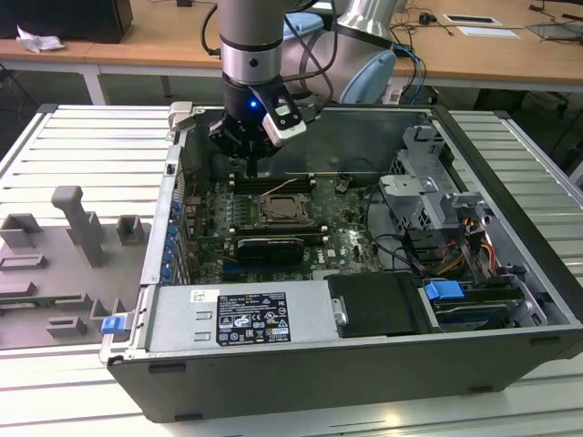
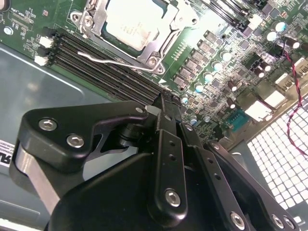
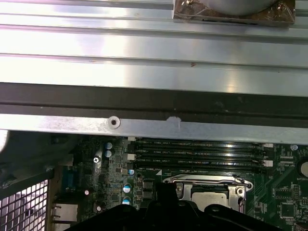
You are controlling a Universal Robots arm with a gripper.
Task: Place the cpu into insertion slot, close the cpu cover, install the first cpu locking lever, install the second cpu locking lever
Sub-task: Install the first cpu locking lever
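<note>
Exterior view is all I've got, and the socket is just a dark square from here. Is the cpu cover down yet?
Observer: Yes. In the second wrist view the cpu cover lies flat, and it frames the pale top of the cpu.
Operator: Any locking lever in sight?
Observer: One thin metal lever stands up, angled away from the cover's edge and out over the memory slots. It is not hooked.

A ribbed silver aluminium worktable (image 1: 82,137) spreads under everything, bright with reflected overhead light. Behind it runs a long pale wooden desk (image 1: 164,36) on white legs, with papers and a flat dark tablet (image 1: 556,30) lying near the exterior view's right.
</note>
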